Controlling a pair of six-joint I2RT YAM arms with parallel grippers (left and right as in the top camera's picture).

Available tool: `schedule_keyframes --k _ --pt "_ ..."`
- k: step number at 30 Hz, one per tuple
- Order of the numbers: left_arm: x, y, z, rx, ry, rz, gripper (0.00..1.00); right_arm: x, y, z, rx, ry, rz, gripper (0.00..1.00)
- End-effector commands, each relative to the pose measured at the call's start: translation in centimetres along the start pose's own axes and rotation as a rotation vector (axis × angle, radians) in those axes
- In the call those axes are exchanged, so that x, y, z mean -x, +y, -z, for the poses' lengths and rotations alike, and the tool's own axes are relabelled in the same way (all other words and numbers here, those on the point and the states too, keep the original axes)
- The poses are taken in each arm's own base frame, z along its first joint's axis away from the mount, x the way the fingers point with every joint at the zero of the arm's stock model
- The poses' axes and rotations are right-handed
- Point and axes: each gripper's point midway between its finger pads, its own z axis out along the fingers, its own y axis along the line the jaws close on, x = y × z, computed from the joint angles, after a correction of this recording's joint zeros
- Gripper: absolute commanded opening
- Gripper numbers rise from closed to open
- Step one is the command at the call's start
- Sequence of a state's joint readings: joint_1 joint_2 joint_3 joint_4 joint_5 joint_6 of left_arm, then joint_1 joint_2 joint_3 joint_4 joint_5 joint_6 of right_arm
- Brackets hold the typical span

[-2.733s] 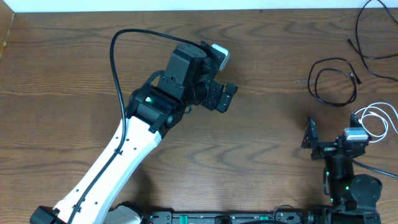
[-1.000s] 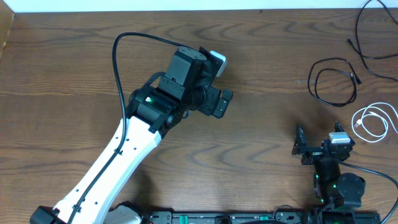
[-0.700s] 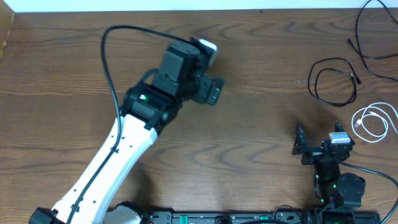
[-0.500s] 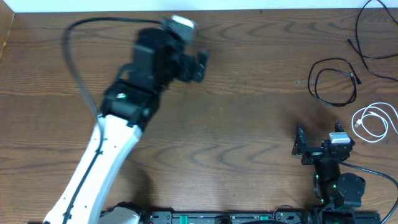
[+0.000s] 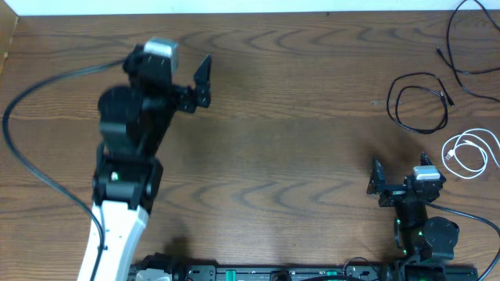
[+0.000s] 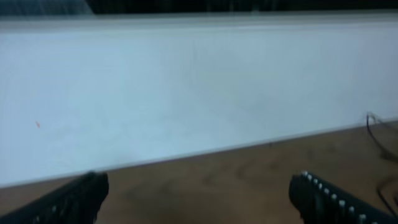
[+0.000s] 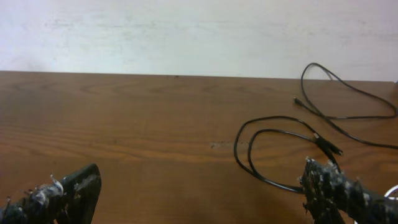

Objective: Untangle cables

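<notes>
The three cables lie apart at the table's right end. A black cable (image 5: 419,102) forms a loop, a second black cable (image 5: 466,48) trails to the far right corner, and a white cable (image 5: 467,153) is coiled nearest the front. My right gripper (image 5: 400,181) stands open and empty just left of the white coil. In the right wrist view the looped black cable (image 7: 273,155) lies ahead of the right gripper (image 7: 199,196), and the second black cable (image 7: 339,93) lies beyond it. My left gripper (image 5: 170,69) is open and empty at the far left, facing the wall, as the left wrist view (image 6: 199,199) shows.
The wooden table (image 5: 297,156) ends at a white wall (image 6: 186,93) along the far edge. The left arm's thick black wire (image 5: 39,179) arcs out over the table's left side. The arm bases stand along the front edge.
The left arm has swung from the table's middle to the far left and turned toward the wall, jaws still open. The right arm, pulled back from the white coil earlier, has lowered since.
</notes>
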State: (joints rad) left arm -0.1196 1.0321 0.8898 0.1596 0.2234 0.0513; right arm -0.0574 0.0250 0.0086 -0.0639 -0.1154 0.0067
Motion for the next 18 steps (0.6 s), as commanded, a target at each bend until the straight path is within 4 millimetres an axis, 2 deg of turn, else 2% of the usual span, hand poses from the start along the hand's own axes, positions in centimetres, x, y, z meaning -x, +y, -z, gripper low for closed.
schedule_keyframes --k 1,8,18 --pt "-1.6 0.4 1.5 0.01 -0.045 -0.016 0.98 -0.3 0.1 0.0 0.005 0.008 -0.004 0.99" --pt "-5.9 1.6 4.3 0.069 -0.036 -0.011 0.98 -0.3 0.1 0.0 0.005 0.008 -0.004 0.99" --pt "-8.2 2.7 9.0 0.144 -0.108 -0.024 0.98 -0.3 0.1 0.0 0.005 0.008 -0.004 0.99"
